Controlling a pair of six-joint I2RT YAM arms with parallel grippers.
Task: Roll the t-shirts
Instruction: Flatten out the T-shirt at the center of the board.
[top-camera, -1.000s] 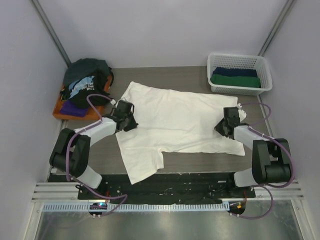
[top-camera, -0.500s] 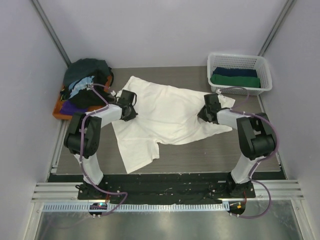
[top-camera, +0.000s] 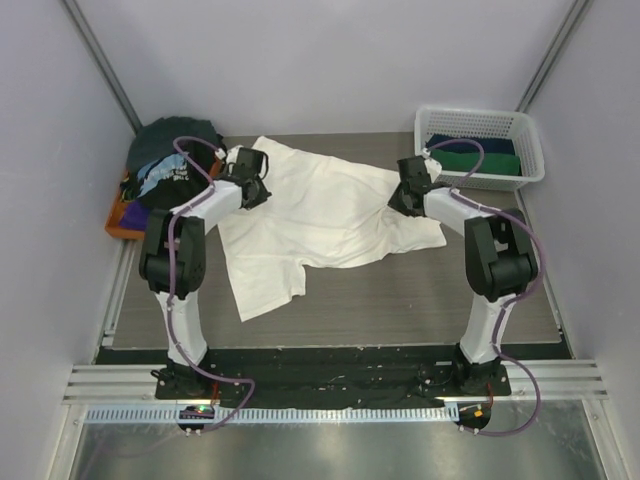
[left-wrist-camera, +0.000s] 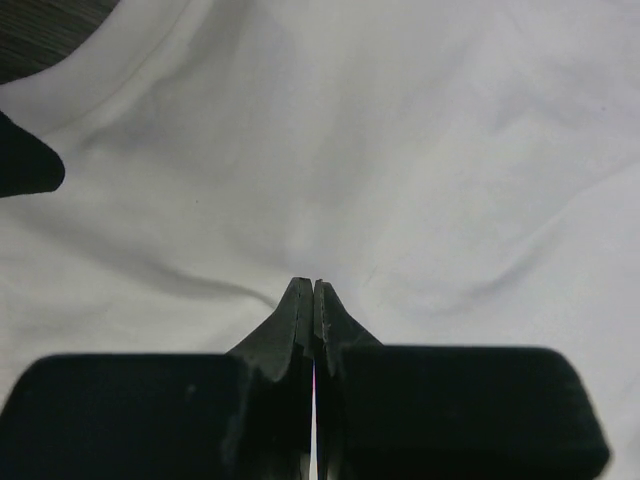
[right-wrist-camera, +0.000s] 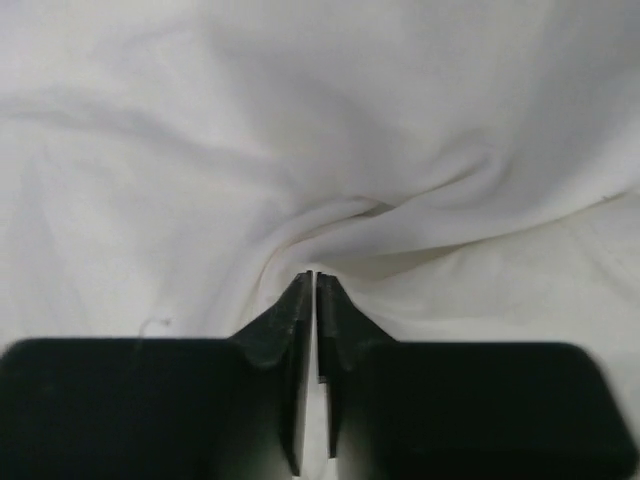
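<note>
Shift since earlier frames: both grippers carried toward the far edge, white t-shirt (top-camera: 320, 215) dragged along and bunched narrower between them.
Table (top-camera: 400, 300): dark wood-grain surface, bearing all items below.
White t-shirt: spread across table centre, wrinkled, one flap trailing toward the near-left; pinched at its far-left and far-right parts.
T-shirt pile (top-camera: 172, 160): heaped at far left on the orange tray (top-camera: 118, 224); dark teal on top, black with pale-blue print and purple below.
Basket (top-camera: 480, 125): white lattice, far-right corner, just beyond the right arm's wrist.
Basket contents: green t-shirt (top-camera: 485, 160) nearer, navy t-shirt (top-camera: 470, 143) behind it, side by side.
Left gripper (top-camera: 256, 188): clenched, fingertips (left-wrist-camera: 300, 300) pressed together on white cloth, creases running out from the tips.
Right gripper (top-camera: 408, 192): clenched on white cloth, only a hairline gap between fingertips (right-wrist-camera: 300, 295), folds gathered at the tips.
</note>
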